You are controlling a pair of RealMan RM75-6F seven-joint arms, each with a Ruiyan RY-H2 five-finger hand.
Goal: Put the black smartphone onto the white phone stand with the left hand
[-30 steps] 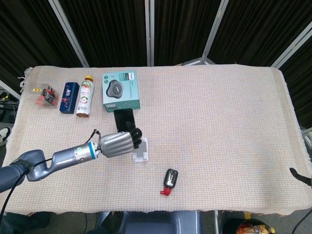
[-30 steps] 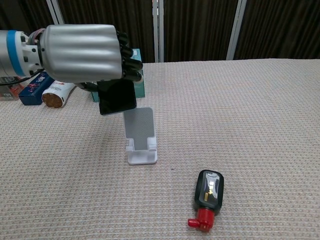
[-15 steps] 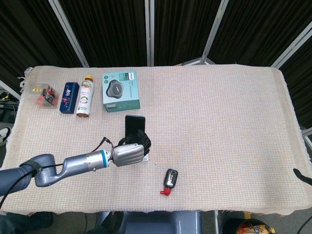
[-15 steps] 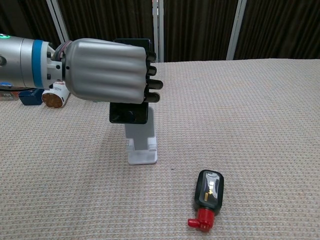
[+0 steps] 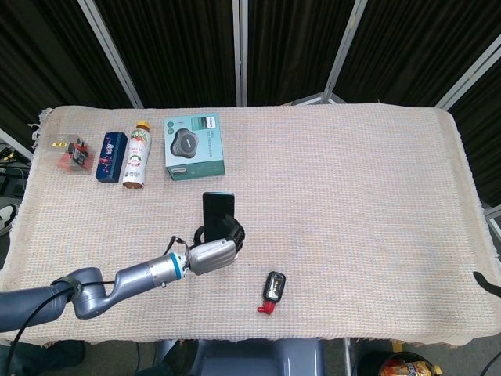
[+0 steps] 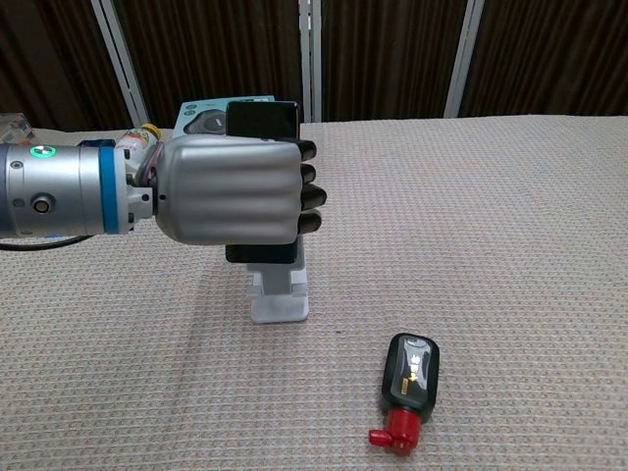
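Observation:
My left hand [image 6: 231, 191] grips the black smartphone [image 6: 263, 120] around its middle and holds it upright. The phone's lower edge [image 6: 261, 255] hangs just above the lip of the white phone stand [image 6: 280, 302], against or right in front of its back plate; I cannot tell if they touch. In the head view the left hand [image 5: 211, 252] covers the stand, and the smartphone [image 5: 218, 210] sticks out beyond the fingers. A black part of the right hand shows at the right edge of the head view.
A small black bottle with a red cap [image 5: 272, 291] lies right of the stand on the woven cloth [image 5: 352, 196]. At the back left are a teal box [image 5: 193, 146], a bottle [image 5: 138, 153], a blue box [image 5: 111, 156] and a small clear box [image 5: 70, 153].
The left hand has carried the phone from the stand's back left to over it, turned it upright and lowered it toward the lip.

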